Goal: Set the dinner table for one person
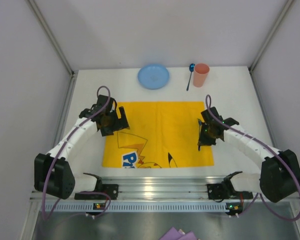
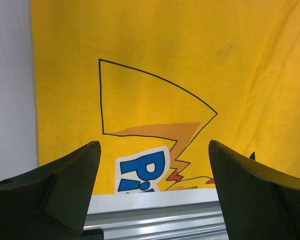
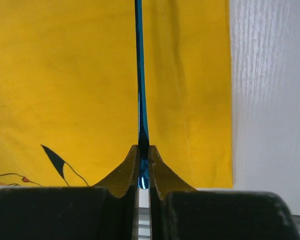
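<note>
**Operator:** Right gripper (image 3: pixel 144 150): what is its state?

**Technician:** The fingers are together, clamped on a thin blue utensil (image 3: pixel 139 75). The right wrist view shows the utensil edge-on. It runs straight away from the fingertips over the yellow placemat (image 3: pixel 65 80). The type of utensil cannot be told from that angle. The top external view places this gripper over the placemat's right edge, and the utensil's ends show past the fingers there.

**Operator:** Left gripper?

**Technician:** On the left gripper (image 2: pixel 154 146), the fingers are wide apart with nothing between them. The left wrist view shows the placemat's print beneath them: a black-outlined pointed shape and blue lettering. An aluminium rail (image 2: pixel 155 220) runs just past the placemat's near edge. The top external view places this gripper over the placemat's left part.

**Operator:** Where is the dinner table?

**Technician:** The dinner table (image 1: pixel 85 90) is the white surface under everything, and the placemat lies flat at its middle. Each wrist view shows only a white strip of it beside the cloth. Only the top external view shows the far edge. A blue plate (image 1: pixel 153 76), a blue spoon (image 1: pixel 190 76) and a pink cup (image 1: pixel 201 75) sit there, all off the placemat. The spoon lies just beside the cup on its left, and the plate is further left.
</note>
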`<state>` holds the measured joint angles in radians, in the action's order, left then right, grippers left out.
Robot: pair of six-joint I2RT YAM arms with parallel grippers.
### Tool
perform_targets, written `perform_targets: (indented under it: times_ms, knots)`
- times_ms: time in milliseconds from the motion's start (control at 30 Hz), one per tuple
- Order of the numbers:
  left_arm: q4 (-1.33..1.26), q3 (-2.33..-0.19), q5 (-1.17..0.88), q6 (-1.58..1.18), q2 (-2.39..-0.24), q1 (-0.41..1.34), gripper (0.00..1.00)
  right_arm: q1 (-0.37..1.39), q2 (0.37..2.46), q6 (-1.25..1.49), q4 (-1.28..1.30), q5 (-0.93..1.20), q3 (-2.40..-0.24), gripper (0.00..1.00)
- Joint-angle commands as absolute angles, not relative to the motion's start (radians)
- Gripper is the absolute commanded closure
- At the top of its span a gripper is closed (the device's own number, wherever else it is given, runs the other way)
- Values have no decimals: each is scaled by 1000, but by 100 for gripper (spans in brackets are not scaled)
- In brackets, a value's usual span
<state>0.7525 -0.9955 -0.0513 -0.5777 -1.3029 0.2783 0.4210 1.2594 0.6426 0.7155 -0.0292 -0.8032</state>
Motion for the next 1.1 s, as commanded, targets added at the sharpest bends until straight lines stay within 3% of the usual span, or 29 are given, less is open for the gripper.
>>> perform_targets:
  times_ms: [0, 267, 367, 400, 500, 667, 767, 1067]
  knots:
    - [704, -976, -77, -558, -1279, 273, 6, 423, 1218, 699, 640, -51, -744, 100]
    - [693, -960, -89, -563, -1281, 273, 6, 423, 1239, 690, 664, -58, -698, 97]
    - [687, -956, -94, -571, -1287, 272, 6, 423, 1259, 680, 724, -89, -724, 60]
    - [687, -956, -94, -571, -1289, 273, 6, 423, 1273, 673, 760, -97, -735, 41]
    - [684, -954, -91, -578, -1292, 273, 6, 423, 1287, 661, 830, -132, -794, 29]
    - [686, -957, -74, -581, -1298, 273, 6, 423, 1310, 592, 841, -156, -1029, 27]
    - [696, -969, -61, -586, -1308, 273, 6, 422, 1432, 508, 827, -161, -1254, 27]
    - [793, -1100, -9, -592, -1348, 273, 6, 350, 2035, 385, 890, -178, -2052, 28]
